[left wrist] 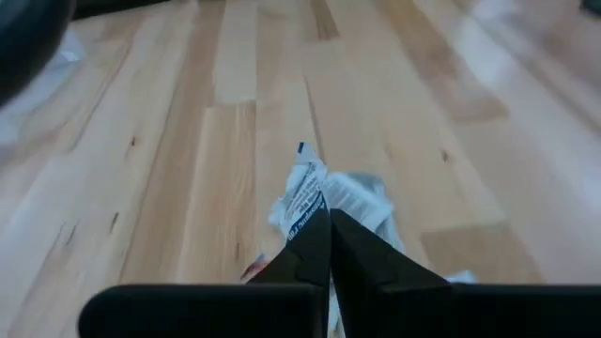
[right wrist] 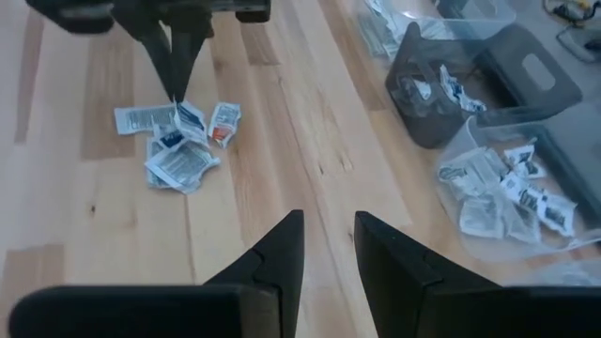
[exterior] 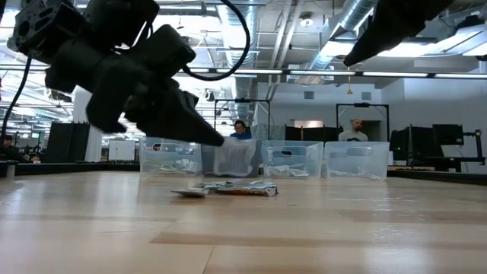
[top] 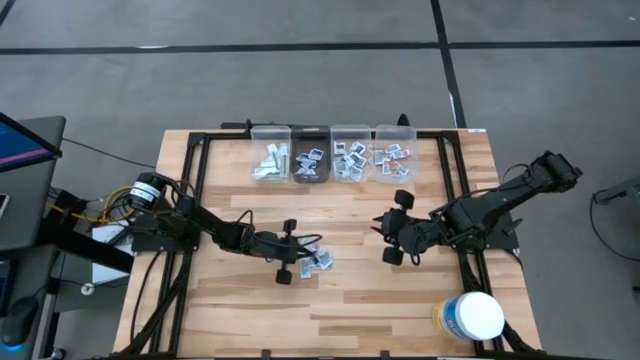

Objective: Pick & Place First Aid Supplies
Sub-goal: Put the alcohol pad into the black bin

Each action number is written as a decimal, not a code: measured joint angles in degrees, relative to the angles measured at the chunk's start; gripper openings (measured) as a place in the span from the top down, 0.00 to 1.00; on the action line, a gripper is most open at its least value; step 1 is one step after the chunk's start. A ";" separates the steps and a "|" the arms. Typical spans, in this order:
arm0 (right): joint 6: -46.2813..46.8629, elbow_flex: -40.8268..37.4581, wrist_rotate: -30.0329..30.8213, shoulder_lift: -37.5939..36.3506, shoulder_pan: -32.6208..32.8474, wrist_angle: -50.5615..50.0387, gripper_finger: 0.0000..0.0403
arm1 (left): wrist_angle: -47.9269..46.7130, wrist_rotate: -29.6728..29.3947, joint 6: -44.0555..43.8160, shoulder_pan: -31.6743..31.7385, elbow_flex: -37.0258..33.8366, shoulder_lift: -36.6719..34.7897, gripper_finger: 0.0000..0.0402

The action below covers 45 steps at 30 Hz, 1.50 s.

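A pale wooden table (top: 350, 300) stands on a grey floor, and the low view looks past it into an open workshop where two people sit behind the far edge. Along that far edge runs a row of four small bins (top: 332, 152), three clear and one dark, each already holding some paper packets. A small pile of first aid packets (top: 318, 259), white-grey with blue and red print, lies near the table's middle, on the left arm's side. The left gripper (top: 305, 247) is just above this pile, lifting away, its two fingers pressed together on the upright edge of one blue-printed packet (left wrist: 305, 192), which hangs from the fingertips just clear of the heap. The right gripper (top: 383, 238) hangs above bare wood just right of centre, well apart from the pile, its fingers a little apart and holding nothing. A large white round tub (top: 470, 316) with a yellow label sits near the table's front right corner.
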 joint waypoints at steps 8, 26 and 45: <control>-4.52 0.02 0.09 0.00 -2.99 -0.79 0.77 | 9.36 -4.44 -9.62 -0.02 1.59 0.00 0.98; -5.86 -11.17 -0.04 0.02 -13.71 8.18 0.77 | 33.17 -37.21 -14.55 4.31 1.59 0.00 0.98; -17.24 -11.34 -2.14 -0.59 -32.14 23.26 0.77 | 2.32 6.00 -8.03 42.25 12.61 0.00 0.98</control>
